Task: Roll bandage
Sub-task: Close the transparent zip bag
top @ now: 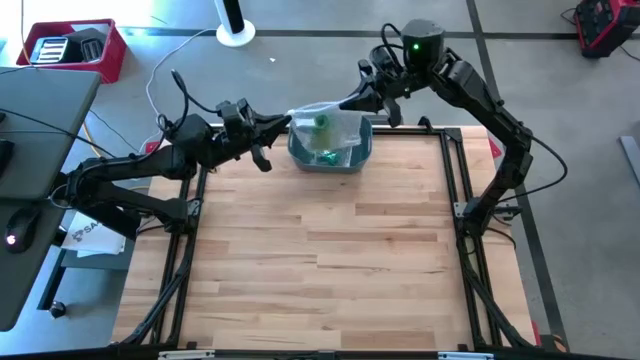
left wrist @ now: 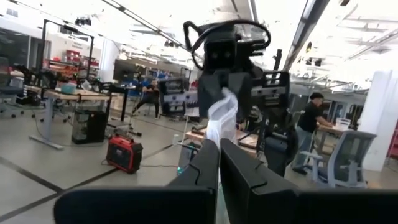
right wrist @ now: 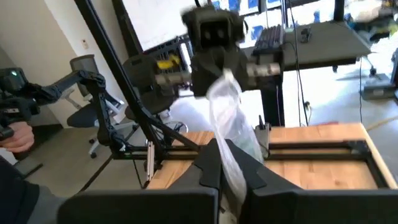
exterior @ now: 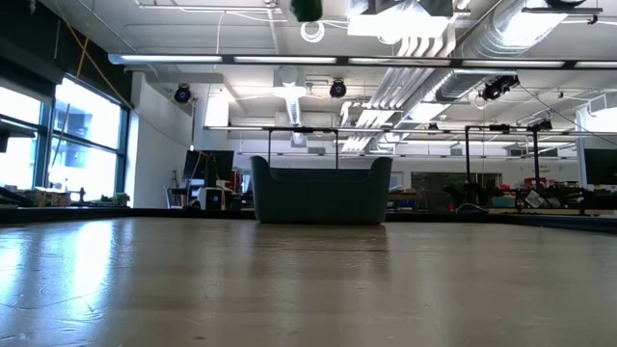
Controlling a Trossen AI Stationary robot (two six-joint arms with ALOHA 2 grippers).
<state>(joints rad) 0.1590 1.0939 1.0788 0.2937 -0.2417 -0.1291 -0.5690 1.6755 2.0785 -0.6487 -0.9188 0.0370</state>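
Clear plastic bag (top: 328,124) hangs over the blue bin (top: 335,158) at 12 o'clock | left gripper (top: 290,122) and right gripper (top: 352,101) both pinch it tight | pull apart slowly, bandage hidden

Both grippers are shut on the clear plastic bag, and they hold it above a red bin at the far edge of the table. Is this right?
One detail is wrong: the bin is grey-blue, not red, as the high view shows. The rest stands: the left gripper and the right gripper are both shut on the clear plastic bag, held above that bin at the far edge of the table.
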